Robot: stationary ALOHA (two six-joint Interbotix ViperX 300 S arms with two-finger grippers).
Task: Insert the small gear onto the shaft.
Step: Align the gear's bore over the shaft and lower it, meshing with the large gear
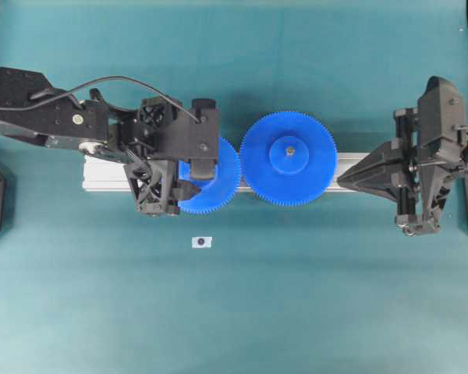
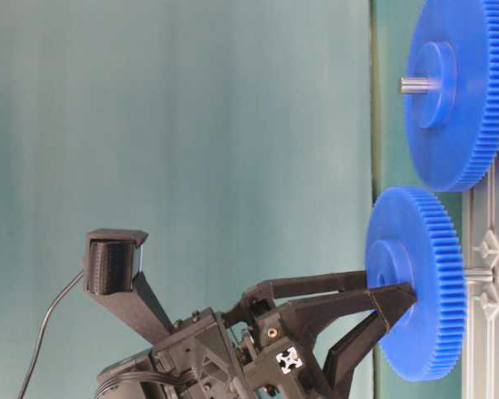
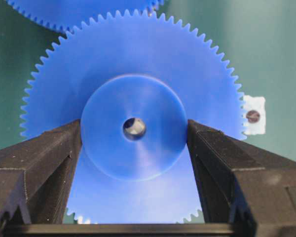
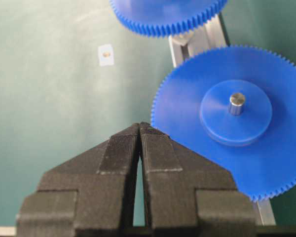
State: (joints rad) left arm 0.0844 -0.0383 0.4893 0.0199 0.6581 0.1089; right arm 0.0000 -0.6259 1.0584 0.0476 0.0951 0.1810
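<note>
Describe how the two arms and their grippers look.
Both arms are matte black. The left gripper has lattice-framed printed fingers, a boxy wrist camera, and a black cable looping over the arm. The right gripper has tapered wedge fingers with ribbed pads.

overhead down; side level; wrists close

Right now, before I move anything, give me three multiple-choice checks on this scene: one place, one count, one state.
1. Where does the left gripper grip the small gear?
A by the hub
B by the teeth
C by the rail
2. How many blue gears are there?
A one
B two
C three
3. The right gripper is:
A shut, empty
B wide open
C holding a gear

Answers:
1 A, its fingers press both sides of the hub.
2 B, the small gear and the wider gear.
3 A, its fingers meet with nothing between.
</note>
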